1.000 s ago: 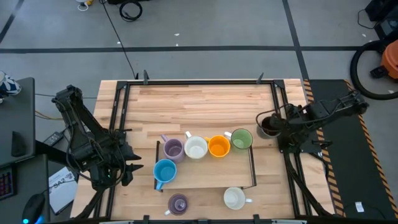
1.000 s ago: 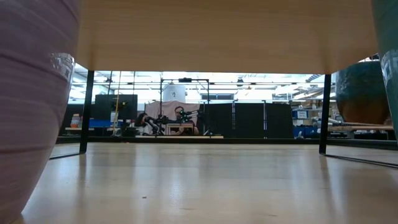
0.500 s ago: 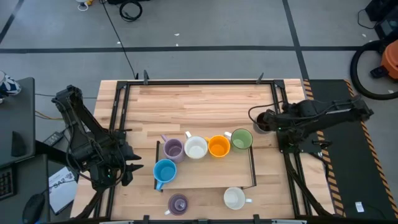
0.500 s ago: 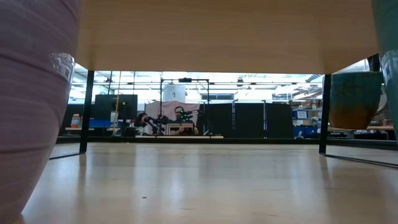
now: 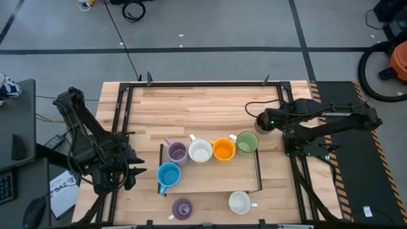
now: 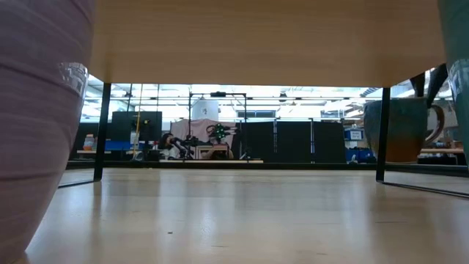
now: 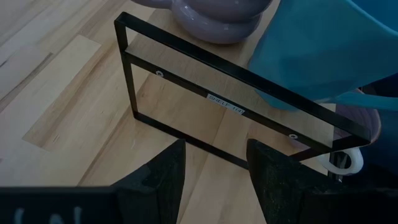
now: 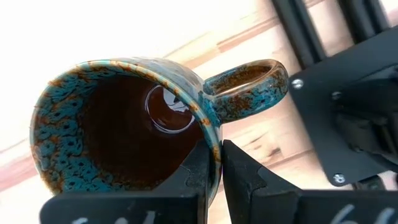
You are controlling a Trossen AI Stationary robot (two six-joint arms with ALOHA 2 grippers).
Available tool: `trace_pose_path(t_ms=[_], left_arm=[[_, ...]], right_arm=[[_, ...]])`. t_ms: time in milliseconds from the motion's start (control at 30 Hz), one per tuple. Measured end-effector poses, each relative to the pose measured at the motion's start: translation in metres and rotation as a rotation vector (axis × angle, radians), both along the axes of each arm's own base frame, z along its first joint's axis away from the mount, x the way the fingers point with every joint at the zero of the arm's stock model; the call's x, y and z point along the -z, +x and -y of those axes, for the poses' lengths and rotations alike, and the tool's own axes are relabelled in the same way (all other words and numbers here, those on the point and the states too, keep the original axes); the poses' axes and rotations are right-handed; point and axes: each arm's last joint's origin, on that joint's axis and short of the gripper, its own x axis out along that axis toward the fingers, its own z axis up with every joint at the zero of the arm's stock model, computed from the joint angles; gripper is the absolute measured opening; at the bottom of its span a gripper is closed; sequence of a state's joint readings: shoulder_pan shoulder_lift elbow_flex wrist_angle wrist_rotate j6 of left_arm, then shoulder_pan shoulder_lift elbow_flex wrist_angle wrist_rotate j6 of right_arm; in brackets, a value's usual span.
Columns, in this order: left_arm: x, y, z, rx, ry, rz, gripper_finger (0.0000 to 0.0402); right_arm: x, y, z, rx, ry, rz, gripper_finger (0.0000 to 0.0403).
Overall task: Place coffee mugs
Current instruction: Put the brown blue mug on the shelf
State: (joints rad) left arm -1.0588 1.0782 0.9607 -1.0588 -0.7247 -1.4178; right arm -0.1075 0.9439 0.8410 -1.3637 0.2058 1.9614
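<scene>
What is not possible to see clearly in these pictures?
- High view: the dark mug is mostly covered by the right hand that grips its rim.
- Low view: the purple mug is cut off by the picture's edge; the rack's wooden shelf hides everything above it.
- Left wrist view: the blue mug is cut off, and the white-handled purple mug shows only partly behind the rack frame.

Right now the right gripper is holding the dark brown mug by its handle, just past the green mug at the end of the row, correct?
Not by its handle. The right gripper is shut on the dark brown mug at its rim wall beside the handle, as the right wrist view shows. The rest stands: in the high view it hangs just past the green mug.
</scene>
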Motion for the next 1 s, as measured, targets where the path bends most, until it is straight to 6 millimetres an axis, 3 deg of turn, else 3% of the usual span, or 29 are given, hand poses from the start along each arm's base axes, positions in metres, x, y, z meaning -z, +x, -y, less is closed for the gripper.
trace_pose_path(t_ms=[367, 1000], left_arm=[[0.000, 0.000, 0.000, -0.001, -0.001, 0.000, 0.0176], [-0.001, 0.001, 0.001, -0.001, -0.017, 0.009, 0.0176]], right_arm=[[0.007, 0.006, 0.018, -0.022, 0.076, -0.073, 0.0032], [0.022, 0.017, 0.022, -0.069, 0.117, -0.061, 0.0039]])
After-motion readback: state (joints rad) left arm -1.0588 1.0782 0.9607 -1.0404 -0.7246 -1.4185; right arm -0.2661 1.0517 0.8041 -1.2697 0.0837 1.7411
